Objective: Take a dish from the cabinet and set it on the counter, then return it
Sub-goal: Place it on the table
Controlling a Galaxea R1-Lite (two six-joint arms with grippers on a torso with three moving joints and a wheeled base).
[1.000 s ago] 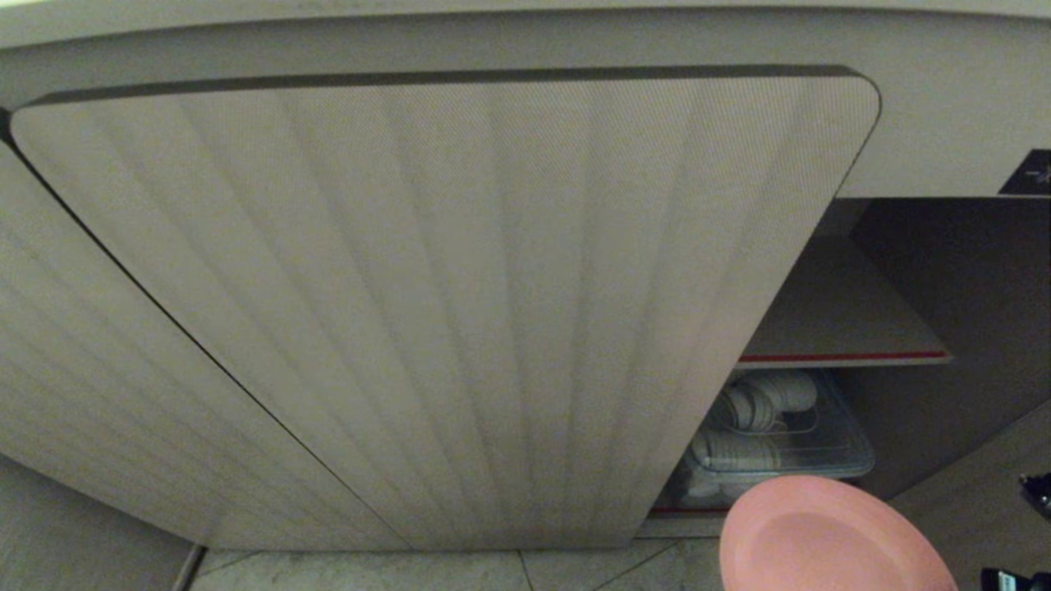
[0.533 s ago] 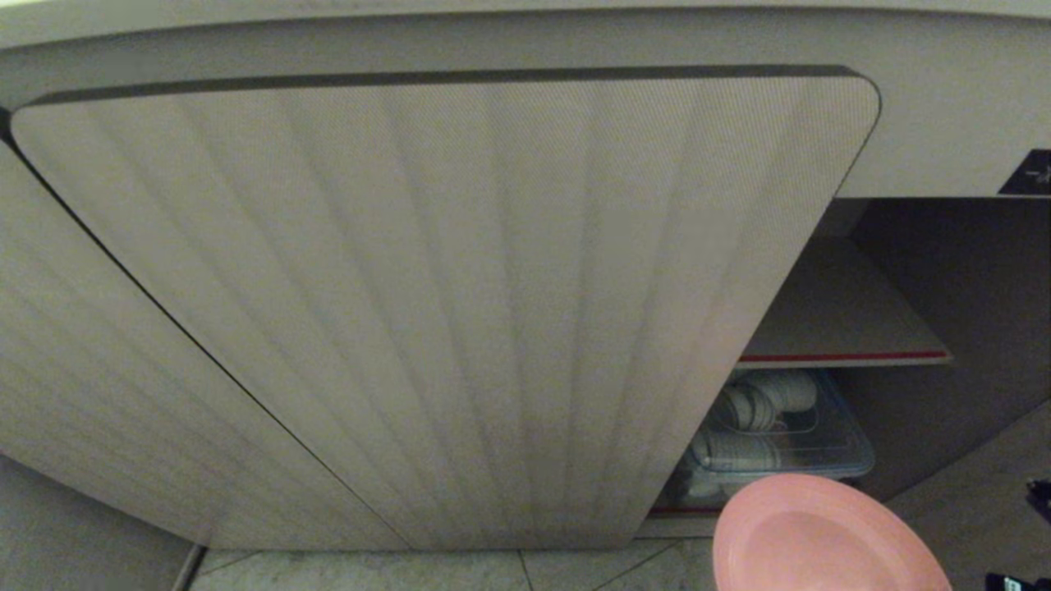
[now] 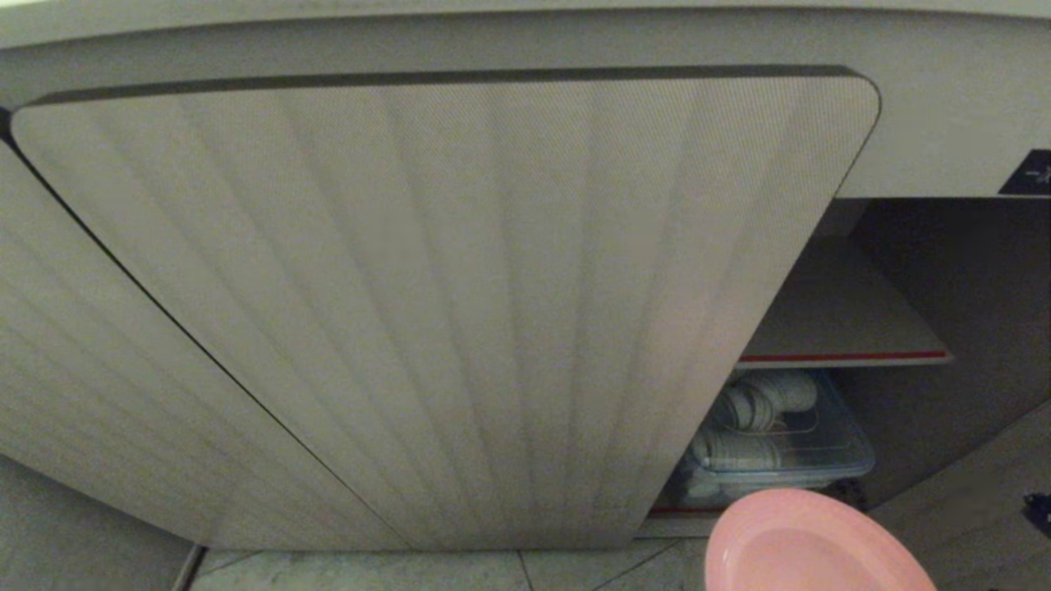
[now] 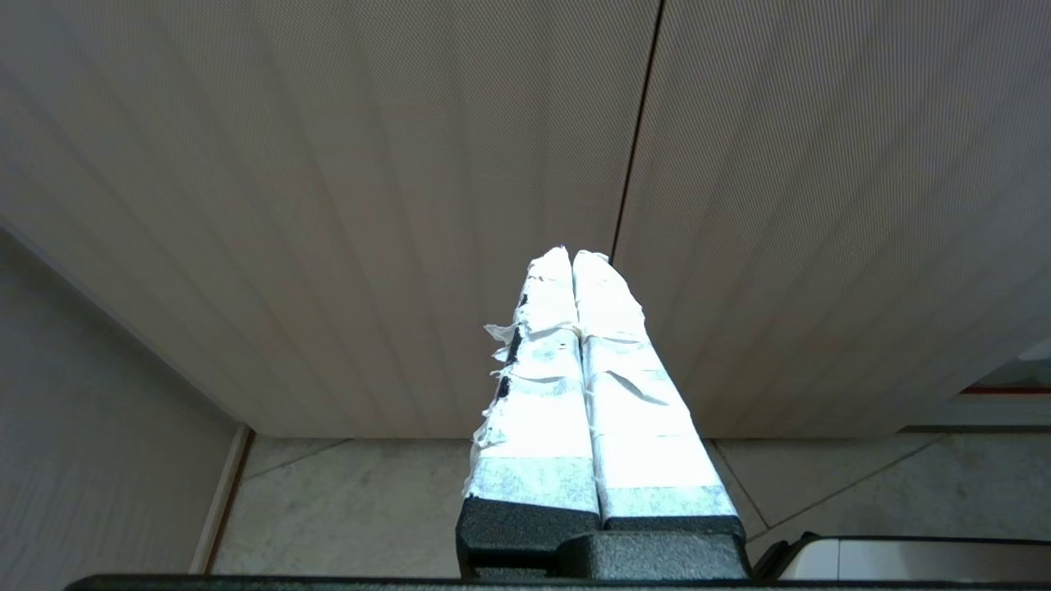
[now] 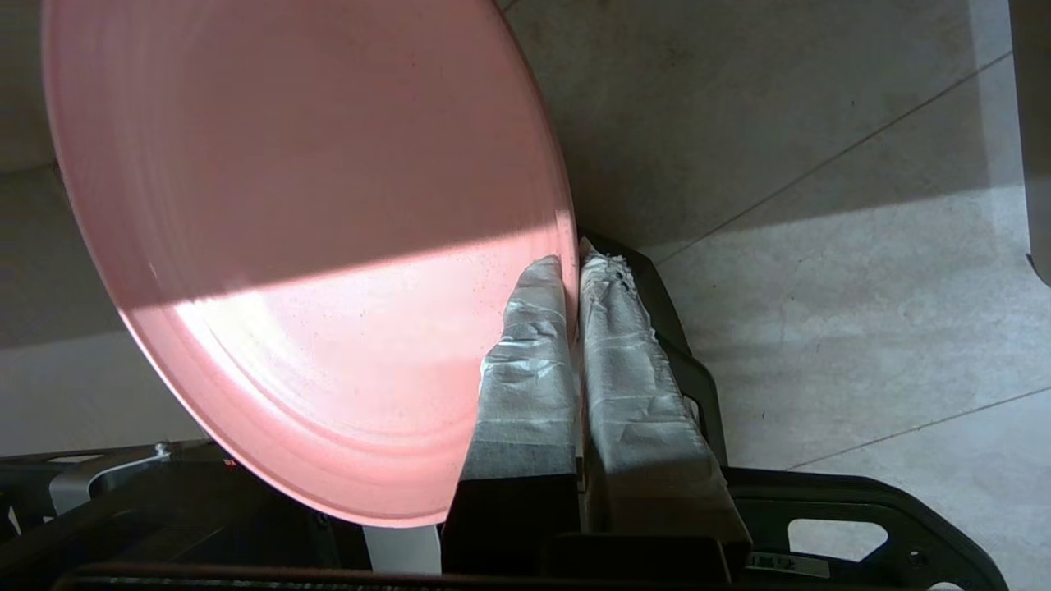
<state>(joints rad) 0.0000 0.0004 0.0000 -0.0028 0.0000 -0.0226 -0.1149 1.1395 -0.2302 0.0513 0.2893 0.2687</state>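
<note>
The dish (image 3: 809, 546) has shifted lower-left, at the frame's lower right. Right gripper (image 5: 572, 258) jaws clamp its rim. Left gripper (image 4: 572, 256) jaws closed, empty. In the cabinet (image 3: 920, 271), a clear bin (image 3: 837, 455) holds white dishes (image 3: 759, 406).

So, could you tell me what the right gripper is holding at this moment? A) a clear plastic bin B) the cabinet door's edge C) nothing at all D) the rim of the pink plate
D: in the right wrist view the right gripper is shut on the rim of the pink plate, one taped finger on each side.
</note>
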